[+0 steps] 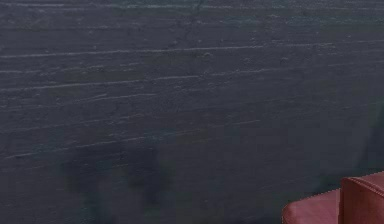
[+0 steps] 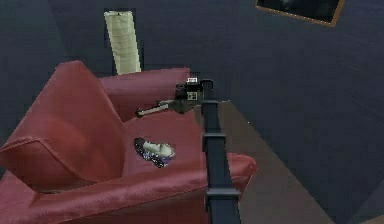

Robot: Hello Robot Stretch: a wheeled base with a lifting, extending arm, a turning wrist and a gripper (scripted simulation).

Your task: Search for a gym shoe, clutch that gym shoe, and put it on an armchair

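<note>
Bare floor lies right of the red armchair, a small pale gym shoe lies on its seat, and the claw looks empty.

Red armchair w/ gym shoe

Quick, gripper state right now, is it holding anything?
Gripper: looks empty; its far end shows against the red armchair, where a small pale shoe lies on the seat.
</note>
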